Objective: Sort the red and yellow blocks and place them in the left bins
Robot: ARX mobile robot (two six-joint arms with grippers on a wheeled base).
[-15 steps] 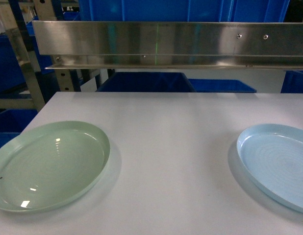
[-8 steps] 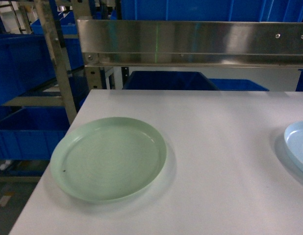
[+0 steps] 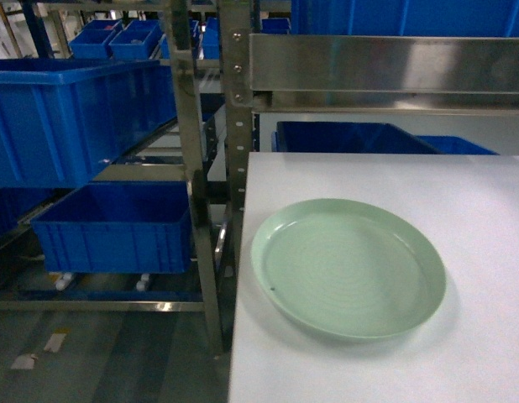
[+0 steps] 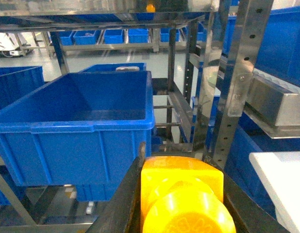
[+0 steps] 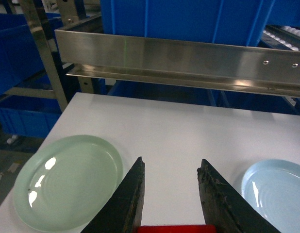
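Note:
In the left wrist view the orange-yellow block point(image 4: 181, 191) fills the space between the black fingers of my left gripper point(image 4: 181, 165), which is shut on it, studs toward the camera. It hangs in front of a large empty blue bin point(image 4: 77, 121) on the metal rack. In the right wrist view only a thin edge of the red block point(image 5: 172, 228) shows deep between the fingers of my right gripper point(image 5: 172, 162), which is shut on it above the white table point(image 5: 169, 121). Neither gripper shows in the head view.
A green plate point(image 3: 348, 267) lies near the table's left edge, and a blue plate point(image 5: 276, 187) lies to the right. Steel rack posts point(image 3: 192, 168) stand left of the table, with blue bins on an upper shelf point(image 3: 75, 117) and a lower one point(image 3: 117, 227). A steel rail point(image 5: 179, 60) runs behind the table.
The head view has swung left: the green plate slid to the right in view, the blue plate left the view, and the rack with blue bins came in.

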